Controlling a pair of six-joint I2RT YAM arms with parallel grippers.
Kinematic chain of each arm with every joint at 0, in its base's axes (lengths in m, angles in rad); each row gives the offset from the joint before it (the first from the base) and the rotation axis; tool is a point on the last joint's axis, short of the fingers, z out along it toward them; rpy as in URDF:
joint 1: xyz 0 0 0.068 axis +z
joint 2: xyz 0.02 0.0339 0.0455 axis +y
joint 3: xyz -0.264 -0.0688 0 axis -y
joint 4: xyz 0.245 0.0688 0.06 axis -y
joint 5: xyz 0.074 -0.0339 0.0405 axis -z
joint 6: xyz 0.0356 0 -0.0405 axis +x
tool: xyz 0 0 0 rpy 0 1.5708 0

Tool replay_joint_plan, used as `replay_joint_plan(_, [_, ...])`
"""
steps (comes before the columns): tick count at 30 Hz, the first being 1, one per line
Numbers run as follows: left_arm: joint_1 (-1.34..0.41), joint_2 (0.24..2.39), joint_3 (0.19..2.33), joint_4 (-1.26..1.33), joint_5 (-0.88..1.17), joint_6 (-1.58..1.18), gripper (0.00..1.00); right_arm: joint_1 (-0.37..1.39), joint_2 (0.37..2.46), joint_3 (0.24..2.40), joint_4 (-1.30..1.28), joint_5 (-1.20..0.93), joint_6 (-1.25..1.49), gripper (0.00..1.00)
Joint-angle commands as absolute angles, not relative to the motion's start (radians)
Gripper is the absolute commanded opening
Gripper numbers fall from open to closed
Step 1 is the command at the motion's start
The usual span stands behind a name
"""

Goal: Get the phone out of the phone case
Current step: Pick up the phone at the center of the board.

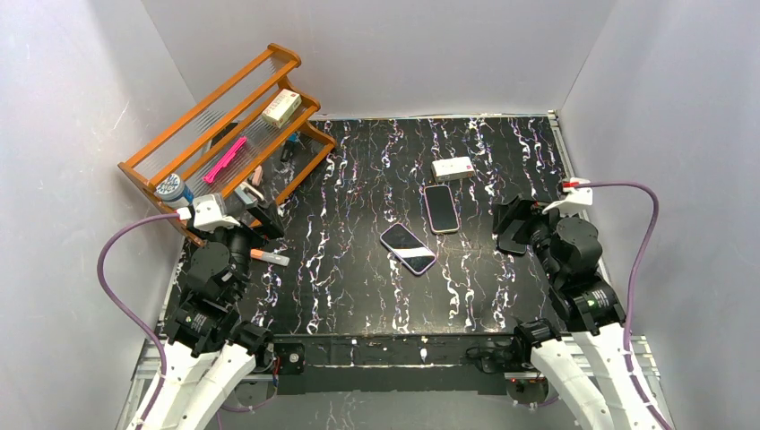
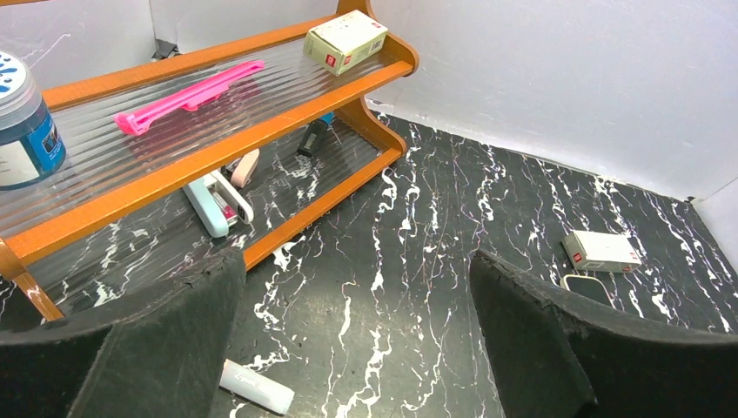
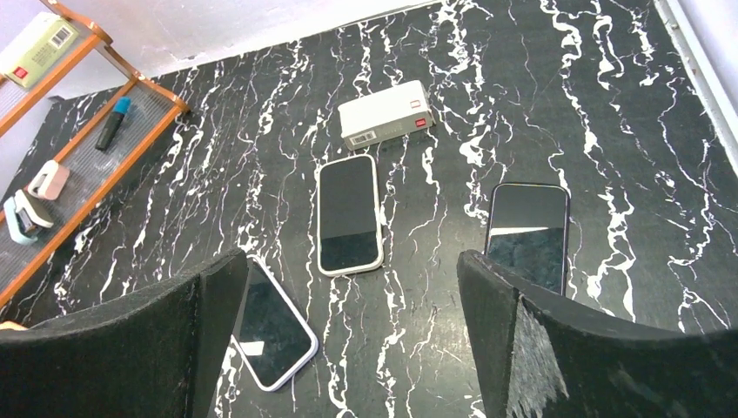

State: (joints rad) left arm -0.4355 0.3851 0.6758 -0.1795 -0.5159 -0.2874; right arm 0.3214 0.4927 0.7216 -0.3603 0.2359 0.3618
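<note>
Three phones lie screen-up mid-table. One in a white case lies just below a white box; it also shows in the top view. One with a pale lilac rim lies tilted to its left. One with a dark purple edge lies to the right, hidden under my right gripper in the top view. My right gripper is open and empty above them, hovering right of the phones. My left gripper is open and empty by the rack.
An orange three-shelf rack stands at the back left with a pink tool, a box, a blue jar and small items. A white box lies at the back. A white tube lies under my left gripper.
</note>
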Motion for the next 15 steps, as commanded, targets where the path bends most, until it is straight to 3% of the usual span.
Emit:
replay_joint_plan(1, [-0.433, 0.384, 0.666, -0.155, -0.545, -0.306, 0.98, 0.322, 0.530, 0.722, -0.335, 0.226, 0.381, 0.99])
replay_joint_plan(11, [-0.432, 0.501, 0.694, -0.216, -0.503, -0.318, 0.98, 0.323, 0.848, 0.810, -0.466, 0.133, 0.473, 0.99])
replay_joint_plan(15, [-0.432, 0.533, 0.700, -0.228, -0.473, -0.324, 0.98, 0.324, 0.954, 0.871, -0.493, 0.199, 0.573, 0.99])
